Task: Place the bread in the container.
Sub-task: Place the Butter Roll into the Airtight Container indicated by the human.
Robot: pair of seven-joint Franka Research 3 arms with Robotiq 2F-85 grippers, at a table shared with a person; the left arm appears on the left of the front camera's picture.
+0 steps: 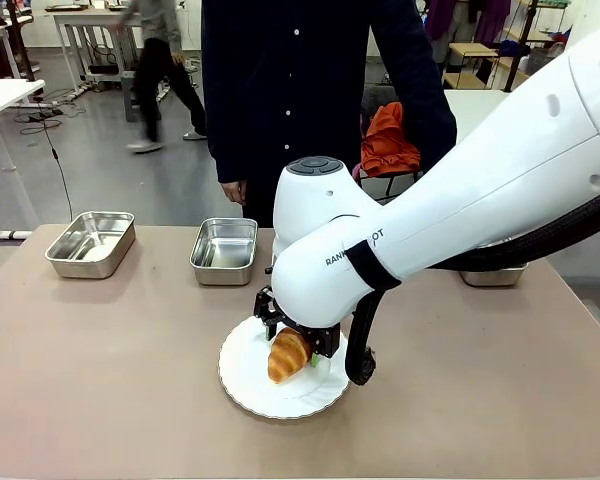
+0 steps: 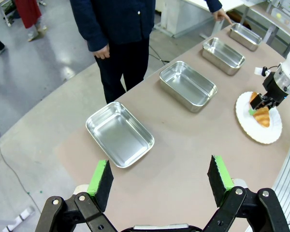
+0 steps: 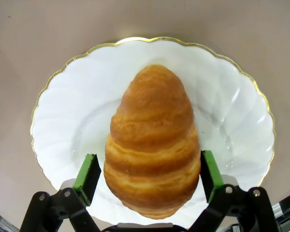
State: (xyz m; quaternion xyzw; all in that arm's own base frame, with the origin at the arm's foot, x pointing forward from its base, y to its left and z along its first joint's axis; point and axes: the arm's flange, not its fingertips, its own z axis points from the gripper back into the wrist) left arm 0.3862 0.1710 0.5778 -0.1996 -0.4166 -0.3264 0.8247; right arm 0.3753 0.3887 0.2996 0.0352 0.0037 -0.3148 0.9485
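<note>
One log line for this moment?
right gripper jaws astride golden-brown croissant | on white scalloped plate | steel pans empty

four pans (image 2: 119, 134), one croissant (image 3: 152, 140), one plate (image 3: 77, 111)

The golden-brown ridged croissant (image 3: 152, 145) has a flaky, faintly glossy crust. Beneath it, the round white scallop-edged plate (image 3: 232, 116) looks glazed and shiny, with a thin gilt rim. The shallow rectangular stainless-steel pans (image 2: 120, 134) are brightly polished and mirror-like. The beige worktop (image 1: 110, 370) is smooth and matt.
</note>
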